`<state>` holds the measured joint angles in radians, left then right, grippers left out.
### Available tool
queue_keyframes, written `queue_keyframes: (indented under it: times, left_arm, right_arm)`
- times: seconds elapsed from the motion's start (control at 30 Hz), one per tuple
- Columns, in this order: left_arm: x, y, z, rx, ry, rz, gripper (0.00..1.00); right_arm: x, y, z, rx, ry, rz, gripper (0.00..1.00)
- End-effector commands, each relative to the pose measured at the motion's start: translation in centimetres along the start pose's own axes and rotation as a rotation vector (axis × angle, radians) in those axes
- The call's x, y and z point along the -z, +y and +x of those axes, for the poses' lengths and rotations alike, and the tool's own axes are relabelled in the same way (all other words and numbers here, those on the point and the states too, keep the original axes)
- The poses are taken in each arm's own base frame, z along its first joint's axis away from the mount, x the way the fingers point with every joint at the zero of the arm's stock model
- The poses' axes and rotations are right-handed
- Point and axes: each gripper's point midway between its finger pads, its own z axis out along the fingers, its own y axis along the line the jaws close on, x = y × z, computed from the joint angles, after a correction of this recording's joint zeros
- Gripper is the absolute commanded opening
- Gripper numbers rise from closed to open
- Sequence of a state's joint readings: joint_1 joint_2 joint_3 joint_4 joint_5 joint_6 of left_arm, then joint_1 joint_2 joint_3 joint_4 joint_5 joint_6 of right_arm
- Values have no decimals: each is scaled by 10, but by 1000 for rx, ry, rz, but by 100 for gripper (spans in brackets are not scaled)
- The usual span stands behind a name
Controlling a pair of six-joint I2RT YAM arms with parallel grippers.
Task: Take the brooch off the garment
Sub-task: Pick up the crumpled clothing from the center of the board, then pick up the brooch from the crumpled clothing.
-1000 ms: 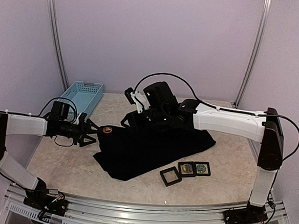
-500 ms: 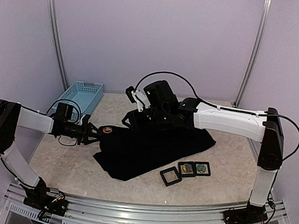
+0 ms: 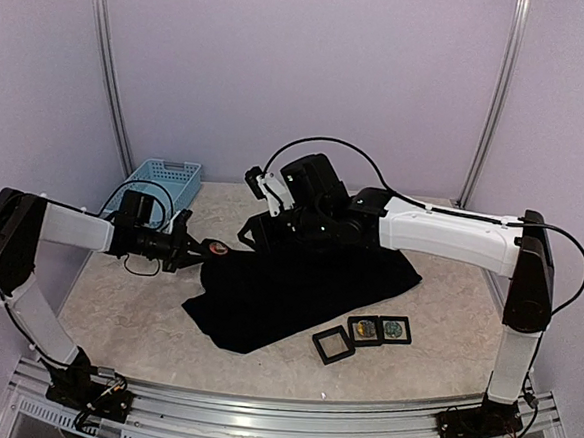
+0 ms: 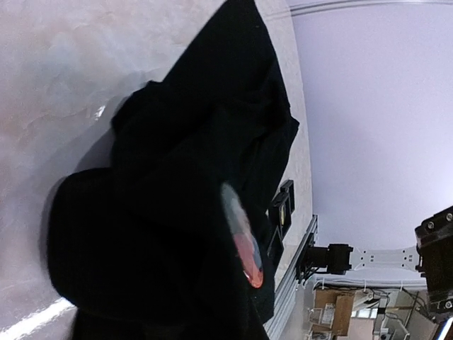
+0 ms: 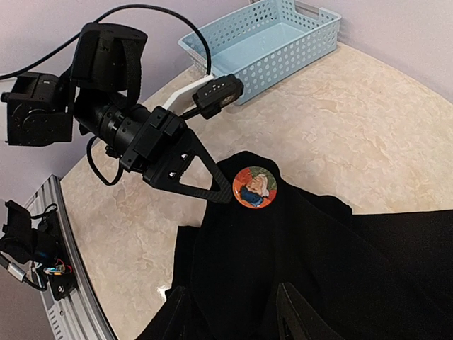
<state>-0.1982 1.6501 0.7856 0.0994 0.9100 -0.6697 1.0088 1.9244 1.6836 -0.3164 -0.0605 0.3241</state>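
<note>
Right now the brooch sits on the 10 o'clock corner of the black garment, which lies crumpled mid-table. In the right wrist view, the left gripper has one fingertip touching the brooch's 8 o'clock edge (whether it is pinching the brooch, I cannot tell). The right gripper is near the garment's 11 o'clock edge, fingers spread apart over the cloth.

A robot test booth is indicated by plain lilac walls, metal frame rails and a marble-patterned desk.
</note>
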Motion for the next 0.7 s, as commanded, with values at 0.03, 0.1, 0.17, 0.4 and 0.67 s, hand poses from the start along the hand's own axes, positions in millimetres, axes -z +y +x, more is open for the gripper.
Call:
queue_keyframes:
  times: [0.03, 0.1, 0.17, 0.4, 0.67]
  left_arm:
    - [2, -68, 2, -215, 20, 90, 0]
    - [2, -86, 5, -241, 28, 114, 0]
    - [2, -102, 7, -267, 35, 137, 0]
    - [3, -130, 13, -301, 64, 180, 0]
    - [-5, -147, 22, -320, 122, 207, 0]
  right_arm:
    - [17, 0, -4, -38, 1, -55, 47]
    - [21, 0, -6, -32, 3, -60, 52]
    - [23, 1, -7, -33, 9, -72, 55]
    - [21, -2, -13, -61, 6, -102, 54]
    - [9, 17, -11, -99, 25, -230, 57]
